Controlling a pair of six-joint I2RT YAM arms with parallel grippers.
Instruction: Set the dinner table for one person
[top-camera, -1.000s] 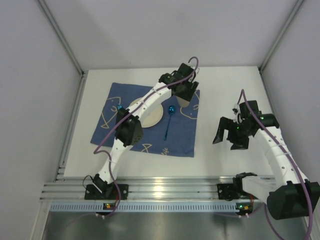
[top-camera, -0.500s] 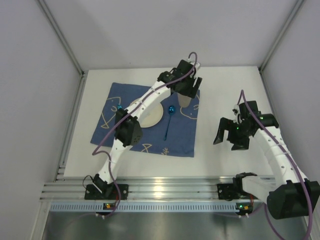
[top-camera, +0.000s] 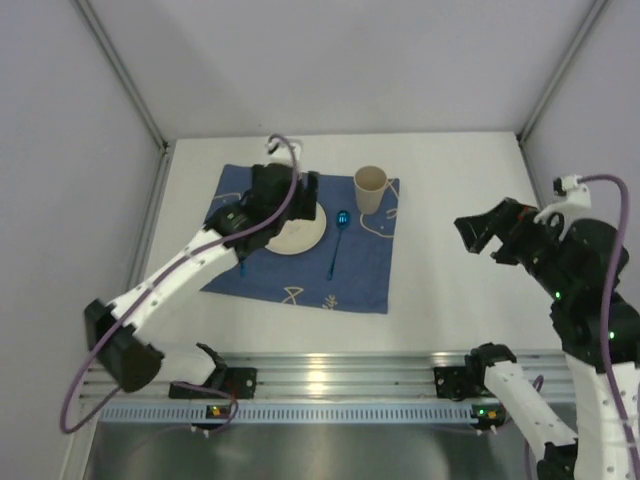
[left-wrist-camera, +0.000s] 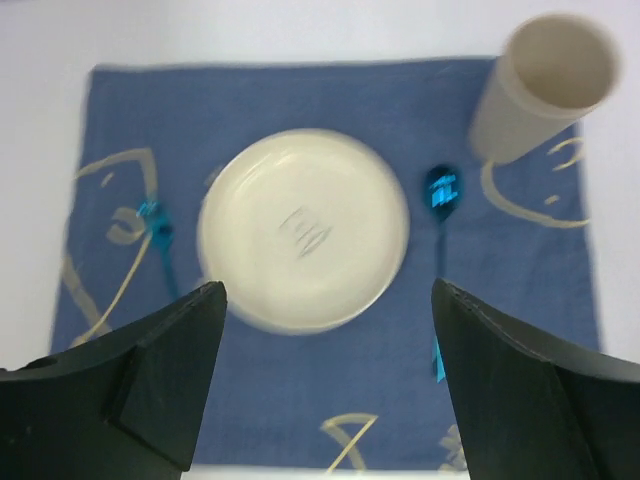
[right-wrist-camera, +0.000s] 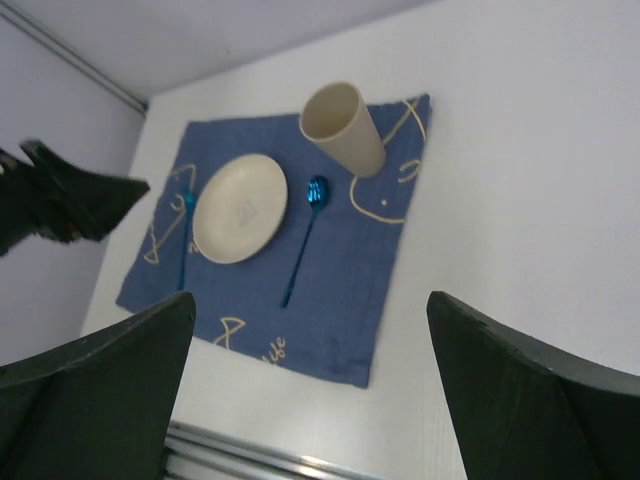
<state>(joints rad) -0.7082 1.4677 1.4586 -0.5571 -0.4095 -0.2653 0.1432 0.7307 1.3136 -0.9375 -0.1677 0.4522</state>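
**Left claw** (left-wrist-camera: 325, 288): jaws spread wide, nothing held. It hangs over the setting and looks down on it at a slant.

- **Beyond its left finger:** a slim metallic blue utensil (left-wrist-camera: 160, 240). The head is too blurred to confirm it as a fork. It lies beside the plate without touching it.
- **Beneath the gap between the jaws:** the round cream plate (left-wrist-camera: 303, 228), lying flat near the middle of the dark blue cloth mat with pale fish drawings (left-wrist-camera: 300, 380).
- **Beyond the right finger:** the metallic blue spoon (left-wrist-camera: 441, 200), bowl pointing away from the claw, just beside the plate and not touching it.
- **Further out past that finger:** the beige tapered cup (left-wrist-camera: 545, 85), upright with its mouth up, on the mat's far corner.

**Judgement:** cutlery flanks the plate and the cup stands at the head of the spoon side, as a place for one requires. The setting appears complete, which would account for the empty claw.

**Support:** the mat lies on the large plain white worktop (top-camera: 450, 300), which spreads beneath both claws.

**Right claw** (right-wrist-camera: 310, 300): jaws wide apart and empty. It is raised well off the mat's right side and faces it, clear of the setting.
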